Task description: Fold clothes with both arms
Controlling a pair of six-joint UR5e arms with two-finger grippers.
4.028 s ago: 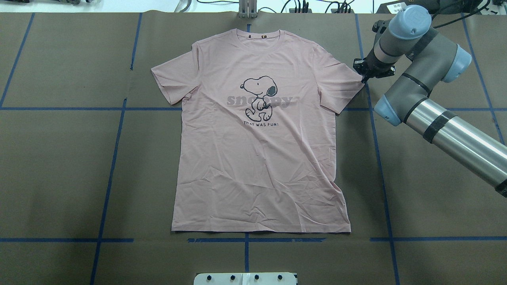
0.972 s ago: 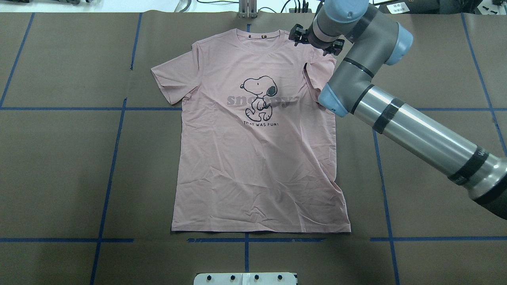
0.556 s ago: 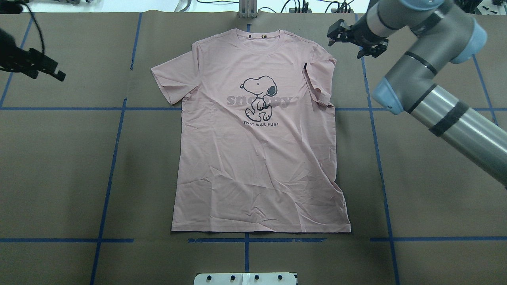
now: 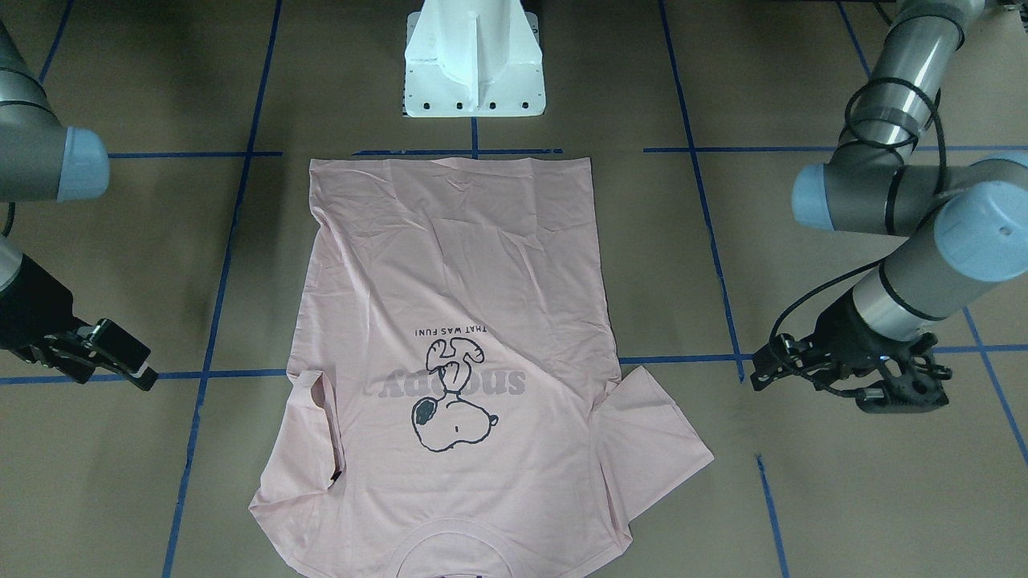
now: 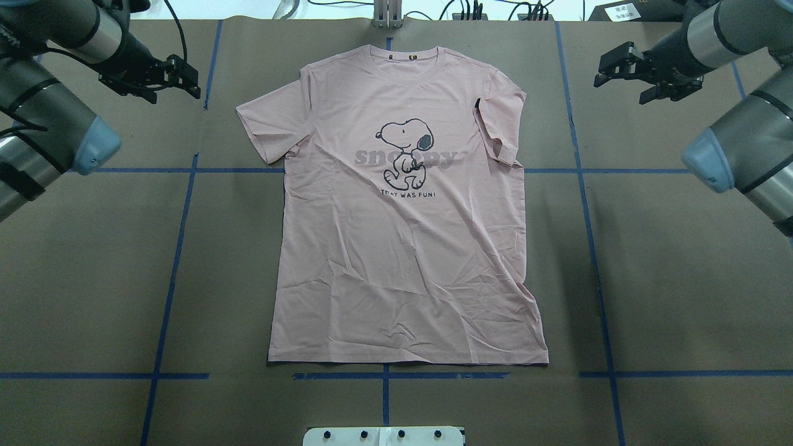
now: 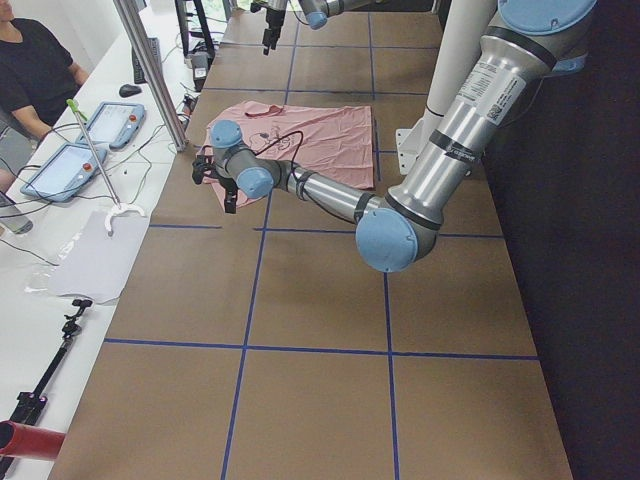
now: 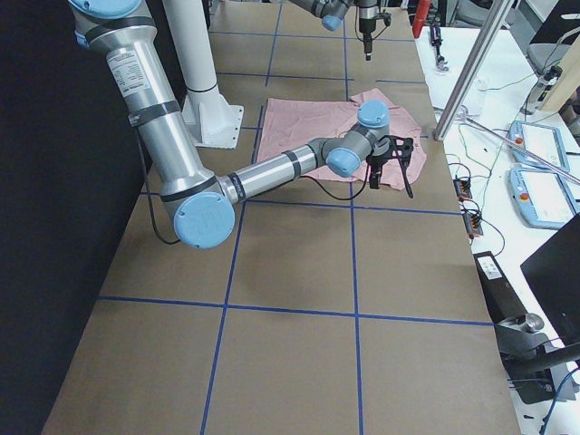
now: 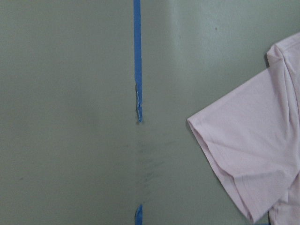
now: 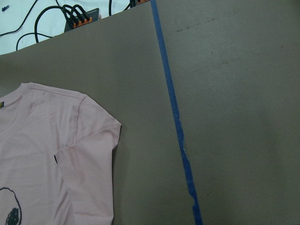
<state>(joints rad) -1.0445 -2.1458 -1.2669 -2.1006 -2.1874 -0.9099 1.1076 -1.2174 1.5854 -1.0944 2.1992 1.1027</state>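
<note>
Wide and empty, left gripper (image 5: 186, 77) and right gripper (image 5: 610, 69) sit off shirt (image 5: 403, 260). Risk: shallow pinch on flat sleeve (image 5: 266, 127) drags shirt askew.

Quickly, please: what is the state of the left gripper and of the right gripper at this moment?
Left gripper: open, holding nothing.
Right gripper: open, holding nothing.

R gripper (image 5: 621, 83) off shirt (image 5: 403, 260) — L gripper (image 5: 173, 93) in
</note>
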